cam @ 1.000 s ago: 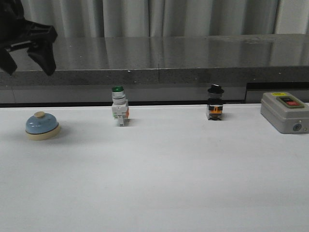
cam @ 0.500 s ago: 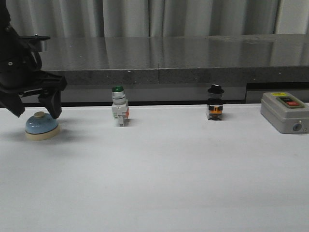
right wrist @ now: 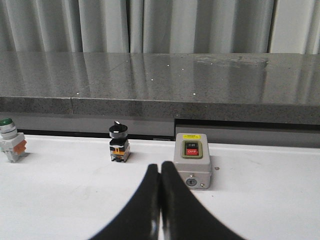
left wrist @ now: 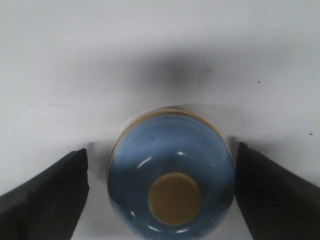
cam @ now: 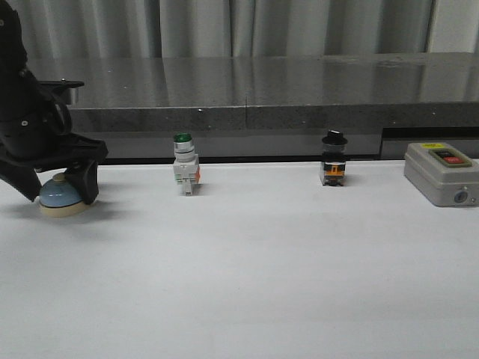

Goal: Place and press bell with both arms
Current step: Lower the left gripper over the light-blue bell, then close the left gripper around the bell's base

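Presently on the white counter point(cam: 262, 269), front view: one bell point(cam: 61, 196), light-blue dome on cream base, at far left edge, straddled by left end effector point(cam: 58, 188). Fingers spread wide, one to each side of the dome; contact with bell not discernible from this angle.

Left wrist view only: bell point(left wrist: 171, 186) seen from above, cream button centred on dome, between two black fingertips point(left wrist: 47, 192), the left one apart from its side with a visible gap of counter, the right one right up against it. Not gripped.

Right wrist view only: right end effector point(right wrist: 160, 200) with fingers pressed together, holding nothing, raised over the counter before the grey box; not visible in front view.

Count, front view:
- bell, one
- green-capped white switch point(cam: 185, 166), one, upright
- black-knobbed selector switch point(cam: 334, 160), one, upright
- grey box with red button point(cam: 441, 173), one, far right

Three switches in a row along the rear of the counter, well apart from each other.
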`<state>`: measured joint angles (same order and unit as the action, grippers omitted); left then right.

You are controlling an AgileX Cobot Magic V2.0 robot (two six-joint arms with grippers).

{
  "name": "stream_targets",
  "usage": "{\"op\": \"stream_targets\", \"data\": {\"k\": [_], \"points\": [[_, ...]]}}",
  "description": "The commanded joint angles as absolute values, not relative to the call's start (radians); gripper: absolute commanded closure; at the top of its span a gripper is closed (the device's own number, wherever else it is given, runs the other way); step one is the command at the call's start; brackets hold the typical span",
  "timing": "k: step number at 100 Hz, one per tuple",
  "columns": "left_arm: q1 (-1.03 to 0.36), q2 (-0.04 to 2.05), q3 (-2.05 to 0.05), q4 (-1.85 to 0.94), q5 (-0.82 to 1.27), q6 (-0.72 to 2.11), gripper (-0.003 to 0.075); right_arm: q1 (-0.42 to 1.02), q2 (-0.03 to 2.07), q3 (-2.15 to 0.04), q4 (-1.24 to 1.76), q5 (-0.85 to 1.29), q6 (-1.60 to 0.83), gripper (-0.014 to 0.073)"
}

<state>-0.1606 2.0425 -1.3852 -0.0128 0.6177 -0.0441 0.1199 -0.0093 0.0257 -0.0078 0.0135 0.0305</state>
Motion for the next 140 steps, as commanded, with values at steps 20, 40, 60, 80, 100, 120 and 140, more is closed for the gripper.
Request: {"op": "stream_targets", "data": {"k": [20, 40, 60, 80, 100, 120, 140], "points": [[-0.166, 1.996, -1.416, -0.015, 0.582, -0.043, 0.0153, 0.114, -0.029, 0.012, -0.011, -0.069, 0.029, 0.0663], [-0.166, 1.996, -1.416, -0.015, 0.577, -0.043, 0.0153, 0.114, -0.029, 0.012, -0.011, -0.069, 0.029, 0.0663], [-0.166, 2.010, -1.416, -0.015, 0.582, -0.043, 0.0154, 0.114, -0.029, 0.012, -0.011, -0.069, 0.029, 0.0663], [-0.166, 2.025, -1.416, -0.015, 0.611, -0.043, 0.0207, 0.114, -0.029, 0.012, -0.011, -0.069, 0.029, 0.0663], [-0.166, 2.026, -1.416, -0.015, 0.615, -0.043, 0.0427, 0.114, -0.029, 0.012, -0.011, -0.069, 0.029, 0.0663], [-0.166, 2.011, -1.416, -0.015, 0.647, -0.043, 0.0500, 0.114, -0.029, 0.012, -0.011, -0.069, 0.029, 0.0663], [-0.185, 1.928, -1.416, -0.015, 0.688, -0.034, 0.0501, 0.114, -0.029, 0.012, -0.011, -0.069, 0.029, 0.0663]]}}
